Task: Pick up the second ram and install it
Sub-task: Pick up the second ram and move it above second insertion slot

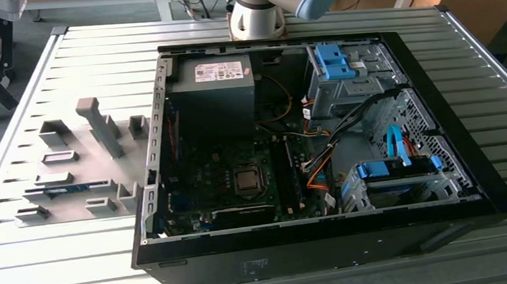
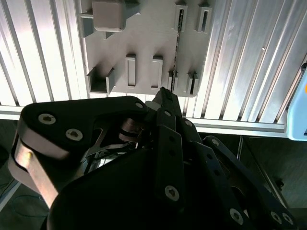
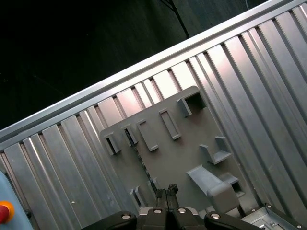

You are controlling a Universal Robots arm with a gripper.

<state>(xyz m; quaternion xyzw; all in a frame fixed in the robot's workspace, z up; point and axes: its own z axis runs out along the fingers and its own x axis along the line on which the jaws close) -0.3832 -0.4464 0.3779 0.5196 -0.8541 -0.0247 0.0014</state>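
The second ram (image 1: pixel 67 190) is a thin blue-green stick standing on edge between small grey blocks on the grey fixture plate (image 1: pixel 77 143), at the exterior view's left, outside the computer case. It appears edge-on as a thin dark line in both wrist views (image 2: pixel 176 48) (image 3: pixel 140 160). My gripper (image 2: pixel 165 92) (image 3: pixel 167 188) hangs well above the plate, near one end of the stick, shut with nothing between its fingers. The arm's base (image 1: pixel 259 13) stands behind the case.
An open black computer case (image 1: pixel 466 168) lies on the ribbed metal table (image 1: pixel 58 259), with its motherboard, long black memory slots (image 1: pixel 283 170), power supply (image 1: pixel 210 85) and blue drive cages (image 1: pixel 396 169). Taller grey blocks (image 1: pixel 103 128) stand on the fixture plate.
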